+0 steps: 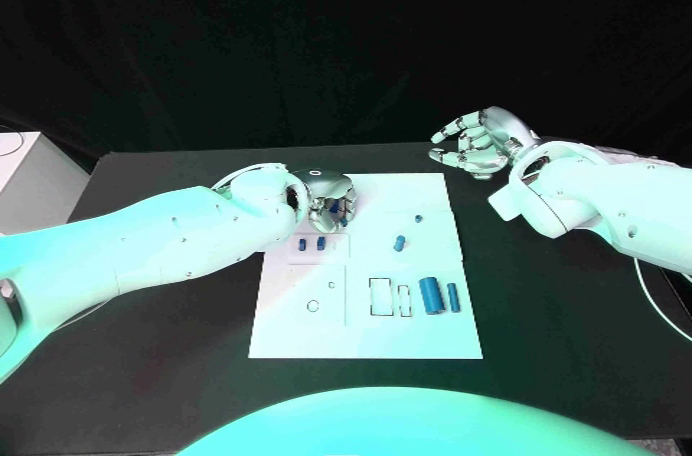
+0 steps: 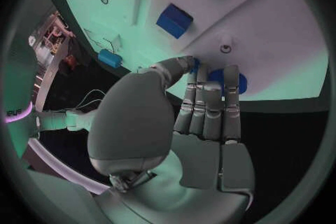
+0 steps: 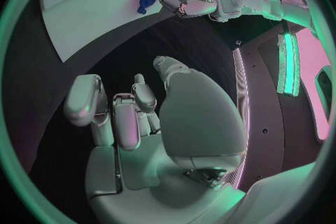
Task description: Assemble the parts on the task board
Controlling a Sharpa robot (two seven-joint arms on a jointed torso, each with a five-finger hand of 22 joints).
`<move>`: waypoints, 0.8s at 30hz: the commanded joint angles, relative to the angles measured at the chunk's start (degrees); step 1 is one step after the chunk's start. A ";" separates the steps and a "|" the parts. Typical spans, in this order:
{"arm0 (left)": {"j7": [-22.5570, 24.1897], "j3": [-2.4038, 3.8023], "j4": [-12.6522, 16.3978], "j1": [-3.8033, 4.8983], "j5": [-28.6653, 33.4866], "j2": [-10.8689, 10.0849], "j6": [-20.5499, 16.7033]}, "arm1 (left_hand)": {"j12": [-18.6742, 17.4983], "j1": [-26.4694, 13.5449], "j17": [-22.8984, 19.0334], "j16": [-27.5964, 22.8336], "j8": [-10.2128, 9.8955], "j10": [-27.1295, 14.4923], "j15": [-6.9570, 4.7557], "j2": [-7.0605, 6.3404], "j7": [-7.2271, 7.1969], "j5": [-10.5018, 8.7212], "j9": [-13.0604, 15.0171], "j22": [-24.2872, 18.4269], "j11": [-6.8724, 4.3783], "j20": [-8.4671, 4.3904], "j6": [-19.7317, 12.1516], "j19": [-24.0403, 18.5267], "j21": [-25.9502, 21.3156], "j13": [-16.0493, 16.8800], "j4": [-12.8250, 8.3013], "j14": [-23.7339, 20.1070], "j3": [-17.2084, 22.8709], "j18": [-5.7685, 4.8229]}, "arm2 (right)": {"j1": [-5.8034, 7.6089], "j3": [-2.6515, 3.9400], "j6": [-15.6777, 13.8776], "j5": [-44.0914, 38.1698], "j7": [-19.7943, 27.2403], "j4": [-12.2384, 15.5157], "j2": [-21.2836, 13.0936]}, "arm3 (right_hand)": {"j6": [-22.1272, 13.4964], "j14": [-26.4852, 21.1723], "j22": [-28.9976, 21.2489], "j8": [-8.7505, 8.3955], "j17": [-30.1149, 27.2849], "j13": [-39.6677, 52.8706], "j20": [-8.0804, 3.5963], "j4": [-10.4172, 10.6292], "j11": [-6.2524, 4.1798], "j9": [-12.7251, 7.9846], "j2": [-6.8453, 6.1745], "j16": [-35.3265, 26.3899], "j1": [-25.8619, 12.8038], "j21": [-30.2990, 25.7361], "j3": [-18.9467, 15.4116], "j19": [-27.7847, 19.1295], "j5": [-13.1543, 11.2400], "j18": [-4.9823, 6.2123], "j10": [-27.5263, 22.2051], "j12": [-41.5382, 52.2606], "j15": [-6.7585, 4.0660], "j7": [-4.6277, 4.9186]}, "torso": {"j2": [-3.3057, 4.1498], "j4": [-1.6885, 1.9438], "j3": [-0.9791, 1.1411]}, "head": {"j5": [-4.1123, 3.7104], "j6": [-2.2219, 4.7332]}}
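Left hand [image 1: 326, 198] pinches a blue part [image 2: 225, 79] at the board's [image 1: 433, 331] far edge; seat it squarely; right hand [image 1: 480, 143] part open, empty

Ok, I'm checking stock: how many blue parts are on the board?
7 blue parts: one under the left hand, two beside it, two mid-board, two cylinders near right. Others may hide under it.

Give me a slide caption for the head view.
Left hand grips a blue part on the task board; right hand hovers beyond.
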 commanded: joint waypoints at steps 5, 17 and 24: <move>1.08 0.00 0.22 -0.01 0.71 0.09 1.08 | -1.80 -0.43 -0.49 0.39 -0.93 1.31 0.14 0.61 0.27 -0.25 0.15 0.31 0.17 -0.29 0.77 -0.10 0.38 -1.02 -0.19 0.38 0.40 0.73 | -0.02 0.02 0.53 -0.15 0.61 0.06 0.07 | -0.32 2.25 0.05 0.32 2.45 0.04 -0.01 0.00 -0.10 -0.08 -0.05 -0.17 -0.13 0.01 0.40 -0.41 0.34 0.80 0.01 -0.02 0.18 0.07 | -0.01 -0.02 -0.01 | 0.11 0.01; 2.88 -0.01 0.34 -0.12 1.79 -0.36 -2.96 | -6.34 -0.38 3.86 3.05 -1.57 7.19 -0.28 1.95 0.66 -0.22 1.23 3.27 -0.23 -0.64 4.12 2.72 2.97 -2.67 -1.55 4.55 0.78 0.31 | -0.03 0.02 0.55 -0.15 0.64 0.05 0.12 | -0.28 2.27 0.07 0.37 2.47 0.14 -0.03 0.02 -0.12 -0.08 -0.04 -0.17 -0.21 0.04 0.47 -0.36 0.38 0.79 0.23 0.13 0.17 0.05 | 0.01 -0.02 -0.02 | 0.11 0.01; 3.88 0.43 2.05 -0.22 3.62 -2.09 -5.79 | -8.91 -0.43 4.14 3.30 -2.43 8.53 -0.13 2.03 0.84 -0.19 1.40 4.28 0.02 -0.64 4.44 3.59 3.87 -3.25 -2.18 5.17 1.32 0.12 | -0.03 0.02 0.53 -0.15 0.67 0.06 0.07 | -0.28 2.27 0.07 0.37 2.47 0.14 -0.03 0.02 -0.12 -0.08 -0.04 -0.17 -0.21 0.04 0.47 -0.36 0.38 0.79 0.23 0.13 0.17 0.05 | -0.04 -0.03 -0.07 | 0.06 0.03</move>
